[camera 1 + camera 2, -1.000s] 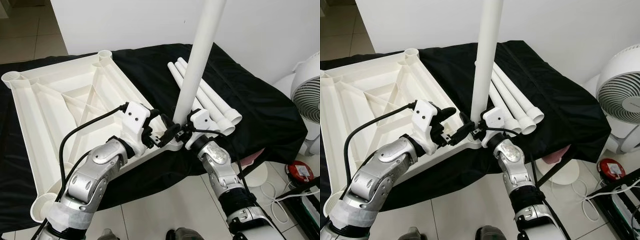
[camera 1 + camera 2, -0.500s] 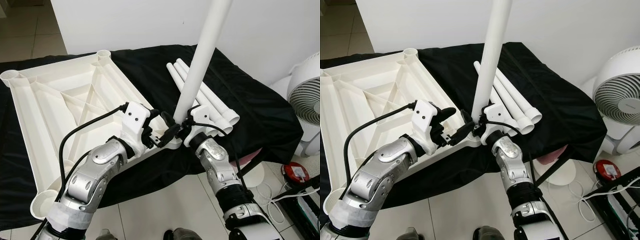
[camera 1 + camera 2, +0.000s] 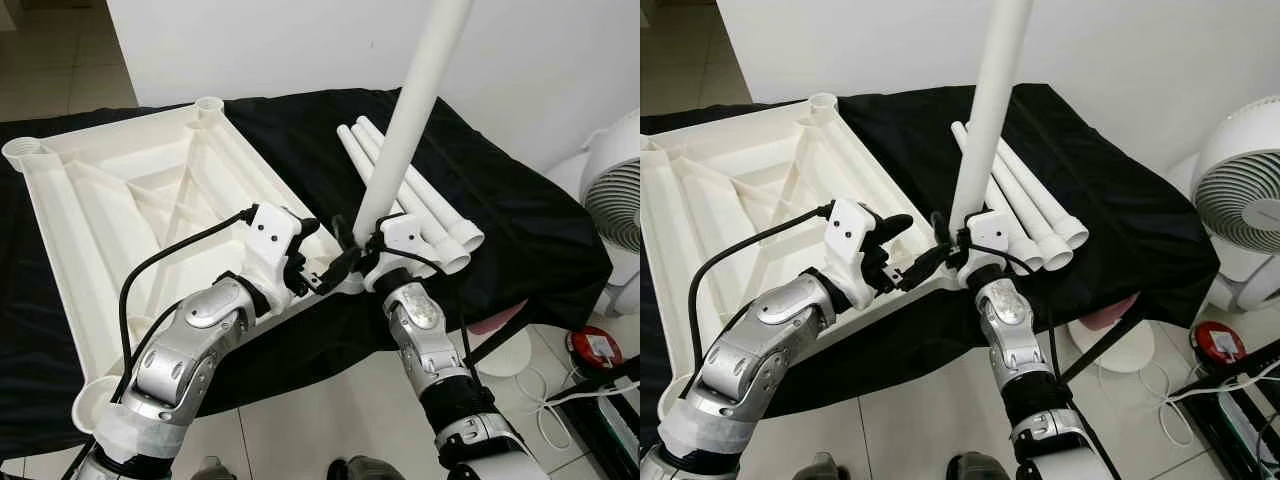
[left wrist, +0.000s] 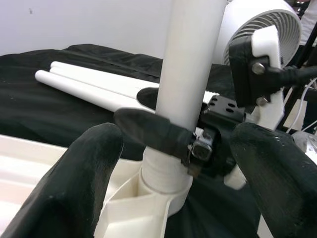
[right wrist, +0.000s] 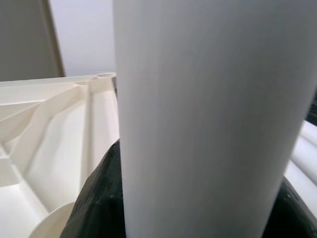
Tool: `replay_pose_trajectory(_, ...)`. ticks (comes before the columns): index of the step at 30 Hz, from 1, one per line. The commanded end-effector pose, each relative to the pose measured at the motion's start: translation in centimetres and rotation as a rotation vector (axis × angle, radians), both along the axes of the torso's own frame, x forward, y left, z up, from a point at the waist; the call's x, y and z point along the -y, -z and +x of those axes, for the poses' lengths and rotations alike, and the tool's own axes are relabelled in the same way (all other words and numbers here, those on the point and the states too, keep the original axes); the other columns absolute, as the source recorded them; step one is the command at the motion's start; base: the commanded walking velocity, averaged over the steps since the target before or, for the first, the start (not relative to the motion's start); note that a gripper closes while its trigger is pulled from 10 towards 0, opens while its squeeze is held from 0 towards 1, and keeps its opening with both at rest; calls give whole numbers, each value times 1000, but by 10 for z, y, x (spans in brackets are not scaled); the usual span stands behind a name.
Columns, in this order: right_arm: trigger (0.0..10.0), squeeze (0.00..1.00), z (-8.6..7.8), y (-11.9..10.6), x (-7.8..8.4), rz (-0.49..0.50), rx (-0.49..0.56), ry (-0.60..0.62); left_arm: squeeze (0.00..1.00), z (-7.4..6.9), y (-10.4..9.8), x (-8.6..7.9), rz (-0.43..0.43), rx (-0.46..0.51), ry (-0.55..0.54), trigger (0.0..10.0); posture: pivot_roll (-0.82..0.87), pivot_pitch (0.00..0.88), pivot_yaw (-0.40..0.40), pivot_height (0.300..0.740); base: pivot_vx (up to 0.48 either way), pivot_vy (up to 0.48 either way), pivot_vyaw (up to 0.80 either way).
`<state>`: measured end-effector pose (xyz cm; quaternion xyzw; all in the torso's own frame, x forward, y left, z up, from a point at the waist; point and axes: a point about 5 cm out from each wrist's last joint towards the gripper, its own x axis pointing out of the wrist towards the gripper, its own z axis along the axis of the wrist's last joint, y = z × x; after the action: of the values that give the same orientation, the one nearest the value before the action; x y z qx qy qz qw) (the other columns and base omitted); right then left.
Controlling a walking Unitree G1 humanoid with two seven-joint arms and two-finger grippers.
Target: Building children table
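The table leg (image 3: 405, 125) stands with its foot in the near corner socket (image 4: 158, 191) of the upturned tabletop (image 3: 130, 215), its long axis rising steeply and tipped slightly toward the robot's right and away from it. The right hand (image 3: 958, 243) pinches the leg just above the socket, so the leg lies across its reach; seating it looks like a push down the leg's own axis. The left hand (image 3: 325, 265) sits just beside the same joint with its fingers (image 4: 84, 168) spread, touching neither leg nor socket as far as I can tell. Three spare legs (image 3: 420, 205) lie side by side on the black-draped desk (image 3: 520, 220), beyond the socket.
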<state>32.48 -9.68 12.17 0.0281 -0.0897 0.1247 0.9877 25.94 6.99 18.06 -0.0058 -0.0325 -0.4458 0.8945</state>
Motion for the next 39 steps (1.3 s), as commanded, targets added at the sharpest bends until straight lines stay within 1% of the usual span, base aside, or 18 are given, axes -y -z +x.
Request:
replay_pose_trajectory(1, 10000, 0, -6, 43, 18, -26, -223, 142, 0, -4, -5, 5, 4, 30, 58, 10000, 34, 10, -36, 740, 0, 0, 0)
replay_pose_trajectory(3, 10000, 0, -6, 43, 18, -26, -223, 142, 0, -4, -5, 5, 4, 30, 58, 10000, 34, 10, -36, 740, 0, 0, 0)
replay_pose_trajectory(4, 10000, 0, -5, 43, 20, -28, -229, 182, 0, -4, -5, 5, 5, 31, 59, 10000, 37, 5, -39, 740, 0, 0, 0)
replay_pose_trajectory(9, 10000, 0, -3, 42, 21, -36, -223, 224, 0, -4, -5, 5, 4, 32, 60, 10000, 37, 3, -38, 740, 0, 0, 0)
replay_pose_trajectory(10, 10000, 0, -3, 42, 22, -39, -222, 281, 0, -4, -5, 5, 5, 32, 61, 10000, 38, 0, -39, 740, 0, 0, 0)
replay_pose_trajectory(13, 10000, 0, -3, 43, 22, -40, -224, 301, 0, -4, -5, 5, 5, 32, 61, 10000, 38, 0, -39, 740, 0, 0, 0)
replay_pose_trajectory(16, 10000, 0, -3, 44, 19, -35, -235, 322, 0, -5, -5, 5, 6, 34, 63, 10000, 40, 0, -38, 740, 0, 0, 0)
replay_pose_trajectory(18, 10000, 0, -3, 45, 19, -3, -249, 360, 0, -5, -5, 5, 5, 32, 63, 10000, 40, 0, -38, 740, 0, 0, 0)
replay_pose_trajectory(21, 10000, 0, -3, 45, 18, -5, -248, 362, 0, -5, -5, 6, 5, 32, 63, 10000, 41, 0, -39, 740, 0, 0, 0)
replay_pose_trajectory(27, 10000, 0, -2, 38, 14, 2, -193, 329, 0, -5, -4, 6, 6, 32, 64, 10000, 41, 0, -39, 740, 0, 0, 0)
replay_pose_trajectory(28, 10000, 0, -2, 34, 14, 16, -161, 319, 0, -5, -4, 6, 5, 32, 64, 10000, 42, 0, -39, 740, 0, 0, 0)
replay_pose_trajectory(30, 10000, 0, -2, 34, 14, 16, -161, 319, 0, -5, -4, 6, 5, 32, 64, 10000, 42, 0, -39, 740, 0, 0, 0)
replay_pose_trajectory(31, 10000, 0, -1, 29, 14, 37, -127, 306, 0, -5, -4, 6, 5, 32, 64, 10000, 41, 0, -39, 740, 0, 0, 0)
replay_pose_trajectory(32, 10000, 0, 0, 24, 16, 58, -100, 303, 0, -5, -4, 6, 5, 32, 65, 10000, 41, 0, -39, 740, 0, 0, 0)
replay_pose_trajectory(33, 10000, 0, 0, 24, 16, 58, -100, 303, 0, -5, -4, 6, 5, 32, 65, 10000, 41, 0, -39, 740, 0, 0, 0)
replay_pose_trajectory(34, 10000, 0, 1, 21, 20, 59, -85, 311, 0, -6, -4, 6, 5, 32, 65, 10000, 41, 0, -38, 740, 0, 0, 0)
replay_pose_trajectory(36, 10000, 0, 3, 20, 27, 55, -84, 330, 0, -6, -4, 6, 6, 30, 67, 10000, 41, 0, -38, 740, 0, 0, 0)
replay_pose_trajectory(39, 10000, 0, 4, 20, 30, 54, -84, 340, 0, -6, -4, 6, 5, 30, 67, 10000, 41, 3, -38, 740, 0, 0, 0)
